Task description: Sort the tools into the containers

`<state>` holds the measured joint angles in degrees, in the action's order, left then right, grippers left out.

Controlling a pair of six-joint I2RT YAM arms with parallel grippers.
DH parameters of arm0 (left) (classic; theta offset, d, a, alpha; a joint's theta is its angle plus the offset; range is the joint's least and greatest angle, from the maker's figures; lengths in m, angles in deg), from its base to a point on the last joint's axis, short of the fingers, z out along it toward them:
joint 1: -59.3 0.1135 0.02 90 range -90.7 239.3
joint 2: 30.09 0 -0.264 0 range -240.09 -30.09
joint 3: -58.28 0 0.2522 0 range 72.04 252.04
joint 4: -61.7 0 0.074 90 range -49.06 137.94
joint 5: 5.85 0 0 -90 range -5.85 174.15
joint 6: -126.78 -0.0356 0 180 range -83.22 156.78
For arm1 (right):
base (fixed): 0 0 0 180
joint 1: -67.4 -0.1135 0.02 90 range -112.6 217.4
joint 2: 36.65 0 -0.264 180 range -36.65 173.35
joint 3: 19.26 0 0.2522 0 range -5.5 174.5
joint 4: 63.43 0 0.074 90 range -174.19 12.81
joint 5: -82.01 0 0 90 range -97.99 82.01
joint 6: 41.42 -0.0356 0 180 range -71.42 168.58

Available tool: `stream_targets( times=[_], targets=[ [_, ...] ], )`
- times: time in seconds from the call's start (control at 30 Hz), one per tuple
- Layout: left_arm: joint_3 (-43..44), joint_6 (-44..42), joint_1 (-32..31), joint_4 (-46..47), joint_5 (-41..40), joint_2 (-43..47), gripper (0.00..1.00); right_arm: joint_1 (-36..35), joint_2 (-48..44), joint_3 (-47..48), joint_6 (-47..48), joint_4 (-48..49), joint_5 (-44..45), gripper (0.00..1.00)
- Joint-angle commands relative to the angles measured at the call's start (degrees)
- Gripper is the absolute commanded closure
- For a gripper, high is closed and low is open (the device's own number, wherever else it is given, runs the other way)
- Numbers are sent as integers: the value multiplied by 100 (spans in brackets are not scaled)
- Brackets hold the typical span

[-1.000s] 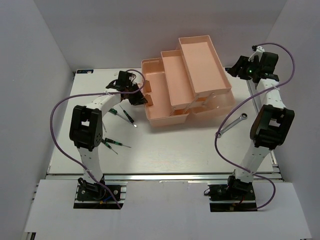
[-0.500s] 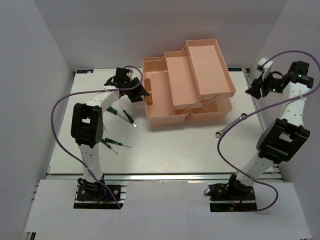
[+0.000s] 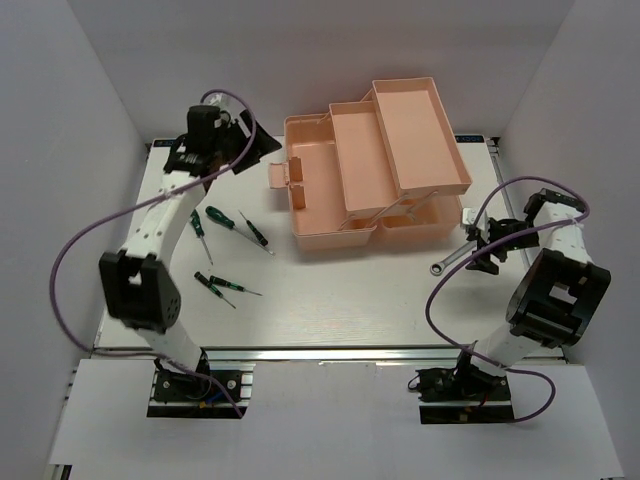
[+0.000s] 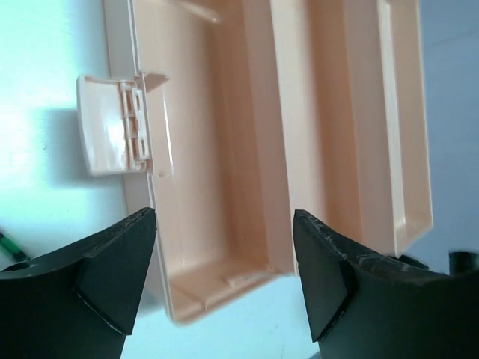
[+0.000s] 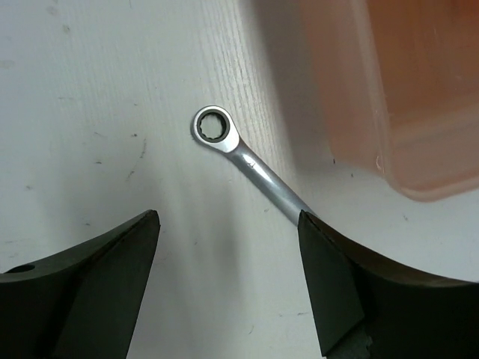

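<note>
We take the step in hand to be picking up the silver metal wrench [image 5: 247, 161], which lies flat on the white table [image 3: 330, 300] just beside the translucent salmon-pink plastic toolbox [image 3: 318, 180], outside every tray. The right gripper [image 5: 228, 239] hovers over its ring end, jaws wide apart, holding nothing. The next move, we judge, calls for a straight descent and a close across the thin shank. The left gripper [image 4: 224, 247] hangs wide open and empty above the toolbox's deep compartment. The small dark-handled screwdrivers [image 3: 255, 232] lie loose on the table.
</note>
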<state>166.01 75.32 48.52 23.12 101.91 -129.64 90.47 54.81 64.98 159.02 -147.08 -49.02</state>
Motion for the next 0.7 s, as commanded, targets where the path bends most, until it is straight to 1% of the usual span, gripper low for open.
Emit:
stream_targets(
  times=[0.0, 0.07, 0.1, 0.13, 0.17, 0.2, 0.33, 0.43, 0.5, 0.6, 0.67],
  targets=[
    [-972, -189, 6, 29, -106, 1293, 16, -276, 82, -157, 1437, 729, 341, 20],
    [-1450, -181, 6, 108, -176, 1770, 16, -452, 196, -262, 1516, 1134, 630, 20],
    [-1896, -189, 6, 135, -315, 2259, 16, -522, 258, -263, 1560, 1231, 710, 20],
    [-2100, -189, 6, 135, -395, 2499, 15, -558, 310, -254, 1586, 1371, 789, 20],
    [-2303, -189, -2, 135, -466, 2728, 14, -593, 450, -210, 1587, 1407, 921, 21],
    [-2661, -181, -2, 126, -597, 3148, 12, -654, 539, -62, 1578, 1425, 983, 21],
    [-3340, -67, 6, -49, -852, 3914, 12, -751, 1048, 343, 1586, 1382, 1334, 23],
    [-3700, 118, -2, -268, -1019, 4319, 12, -795, 1338, 546, 1753, 1302, 1703, 23],
    [-3851, 241, 6, -287, -1081, 4478, 12, -865, 1444, 564, 1780, 1451, 1809, 24],
    [-3992, 320, 6, -322, -1117, 4620, 12, -971, 1673, 677, 1763, 1548, 1968, 24],
    [-4001, 320, 6, -357, -1117, 4585, 12, -1032, 1910, 800, 1815, 1435, 2117, 26]
  ],
)
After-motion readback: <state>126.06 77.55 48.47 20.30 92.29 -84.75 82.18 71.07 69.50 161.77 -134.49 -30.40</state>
